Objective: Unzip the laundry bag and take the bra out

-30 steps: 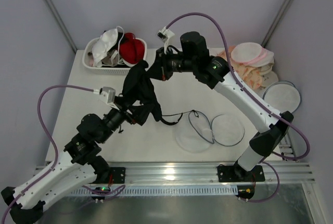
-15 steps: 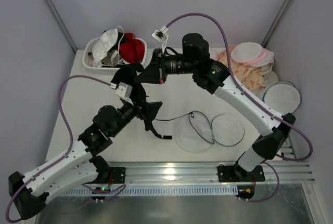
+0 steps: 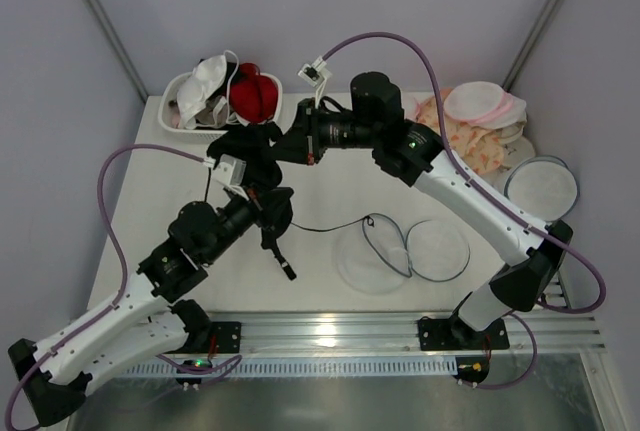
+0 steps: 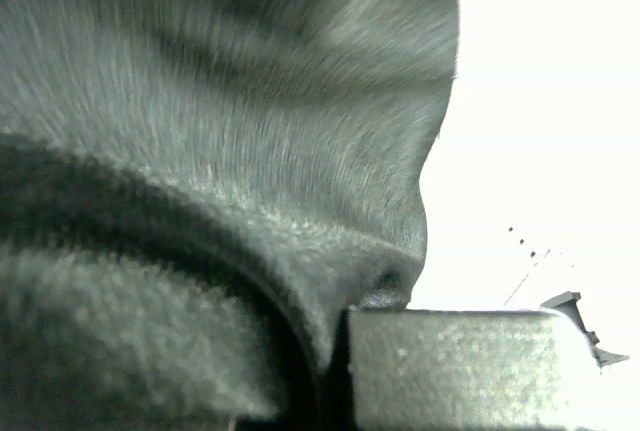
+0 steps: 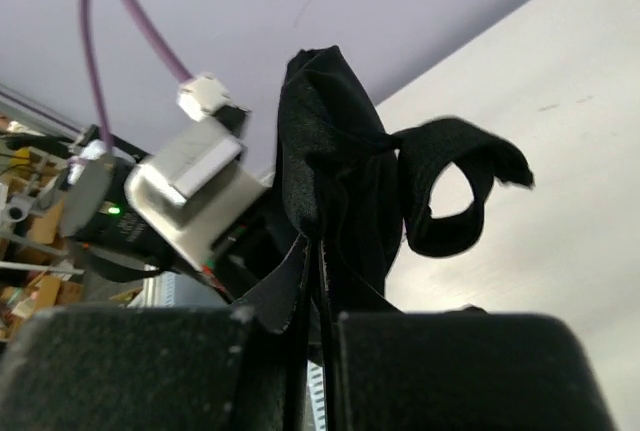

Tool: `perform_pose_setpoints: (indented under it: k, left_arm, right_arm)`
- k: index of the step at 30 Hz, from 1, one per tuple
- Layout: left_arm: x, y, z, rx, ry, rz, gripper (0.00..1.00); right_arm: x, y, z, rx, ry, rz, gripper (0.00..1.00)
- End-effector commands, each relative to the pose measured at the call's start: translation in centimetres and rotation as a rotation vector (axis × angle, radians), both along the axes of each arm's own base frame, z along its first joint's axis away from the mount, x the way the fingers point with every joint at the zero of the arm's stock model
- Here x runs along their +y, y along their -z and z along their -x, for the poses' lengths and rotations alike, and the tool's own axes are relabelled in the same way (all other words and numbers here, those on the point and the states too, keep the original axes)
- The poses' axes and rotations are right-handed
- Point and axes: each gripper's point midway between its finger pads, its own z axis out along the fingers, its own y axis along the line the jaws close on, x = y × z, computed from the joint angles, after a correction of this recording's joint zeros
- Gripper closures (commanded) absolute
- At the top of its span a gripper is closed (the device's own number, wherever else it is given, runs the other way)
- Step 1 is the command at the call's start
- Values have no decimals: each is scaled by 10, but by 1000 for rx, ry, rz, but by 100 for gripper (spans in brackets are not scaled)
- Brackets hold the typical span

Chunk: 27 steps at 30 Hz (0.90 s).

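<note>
The black bra [image 3: 248,143] hangs bunched above the table's left middle, held between both grippers. My right gripper [image 3: 290,147] is shut on its upper fabric; the right wrist view shows the bra [image 5: 330,151] pinched between the jaws of that gripper [image 5: 320,371]. My left gripper [image 3: 266,201] is shut on the lower part, where the bra [image 4: 220,151] fills the left wrist view beside one finger [image 4: 450,361]. Thin straps trail down to the table. The laundry bag [image 3: 400,249] lies unzipped to the right, its two mesh halves spread side by side.
A white basket [image 3: 200,134] at the back left holds a red bra [image 3: 255,96] and a white bra [image 3: 208,81]. Pink-rimmed white rounds [image 3: 480,101] on peach cloth sit at the back right. A flat grey-rimmed disc [image 3: 542,186] lies at the right edge.
My left gripper went from open to shut on the bra's lower part. The bra rose and bunched more tightly between the two grippers, and its strap shifted left.
</note>
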Motion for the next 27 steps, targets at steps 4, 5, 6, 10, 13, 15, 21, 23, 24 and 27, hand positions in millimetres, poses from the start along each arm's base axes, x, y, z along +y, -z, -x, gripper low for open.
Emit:
perform_pose_setpoints:
  k: [4, 5, 6, 10, 13, 15, 21, 23, 24, 27]
  left_arm:
    - [29, -43, 3, 1, -105, 45, 100]
    - [33, -48, 4, 3, -117, 51, 100]
    - [37, -51, 5, 9, -130, 43, 100]
    - [53, -67, 3, -8, -198, 57, 100]
    - [64, -80, -2, -33, -255, 30, 100]
    - [70, -82, -11, -34, -314, -6, 100]
    - [97, -116, -35, -113, -517, -65, 100]
    - [102, -144, -37, -159, -537, -54, 100]
    - [101, -151, -39, -170, -539, -52, 100]
    - [103, -181, -50, -229, -576, -59, 100]
  right_arm:
    - [-25, 25, -26, -65, 212, 151, 96]
    - [-31, 36, -30, -65, 244, 196, 96]
    - [-36, 48, -36, -59, 281, 237, 96]
    - [-60, 82, -54, -67, 415, 383, 61]
    - [-82, 101, -60, -65, 509, 467, 35]
    - [-103, 108, -65, -82, 601, 507, 28]
    - [-160, 119, -65, -86, 794, 554, 16]
    - [-174, 129, -63, -69, 828, 589, 15]
    - [-182, 136, -60, -65, 845, 611, 15]
    - [-194, 158, -52, -40, 860, 652, 15]
